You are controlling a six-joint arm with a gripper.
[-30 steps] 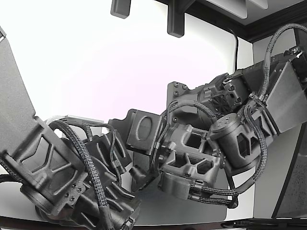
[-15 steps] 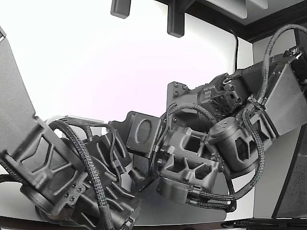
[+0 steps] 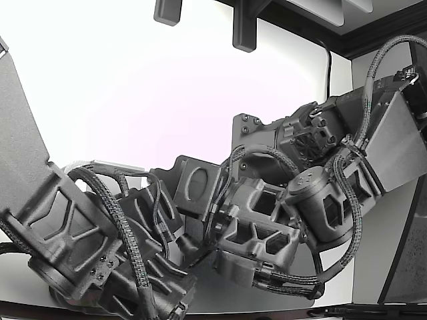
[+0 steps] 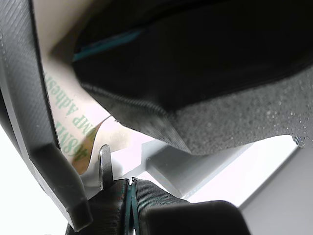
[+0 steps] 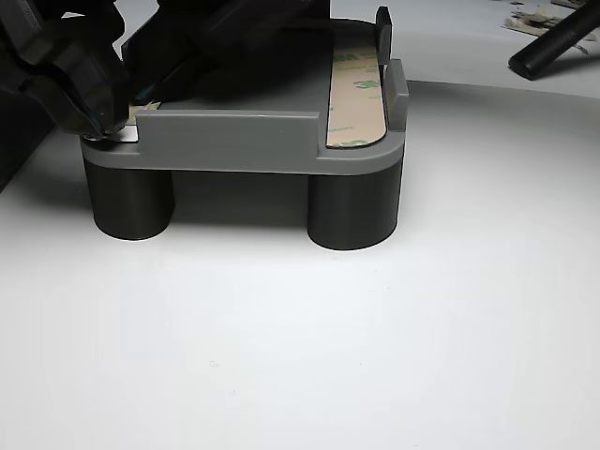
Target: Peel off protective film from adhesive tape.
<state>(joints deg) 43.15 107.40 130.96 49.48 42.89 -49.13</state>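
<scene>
In the other view, the claw (image 5: 103,112) sits at the upper left of the frame, its dark tip pressed down onto the near corner of a grey holder (image 5: 234,141). A sliver of pale film (image 5: 141,108) shows right at that tip. Whether the claw is clenched on that film or only touching it, I cannot tell; its fingers are hidden by its own body.

The holder stands on two dark round legs (image 5: 127,202) on the white counter (image 5: 300,356). I judge that this lifts the work off the counter and leaves room for a claw to reach an edge from the side. Its raised rim likely keeps the strips from sliding while the film is pulled.

Further right, in the upper middle of that frame, a strip of tape (image 5: 356,98) lies flat in a slot of the holder, its printed backing facing up and apparently not yet peeled. At the upper right corner a black rod (image 5: 553,47) rests on the counter, well apart.

The wrist view is close and mostly dark. At its left, tan printed backing (image 4: 66,122) curls beside a black gripper finger.

In the exterior view, two dark arms fill the lower frame. The one from the right (image 3: 267,227) is folded low and angled down toward the middle, a reach-in posture suited to picking at a corner.
</scene>
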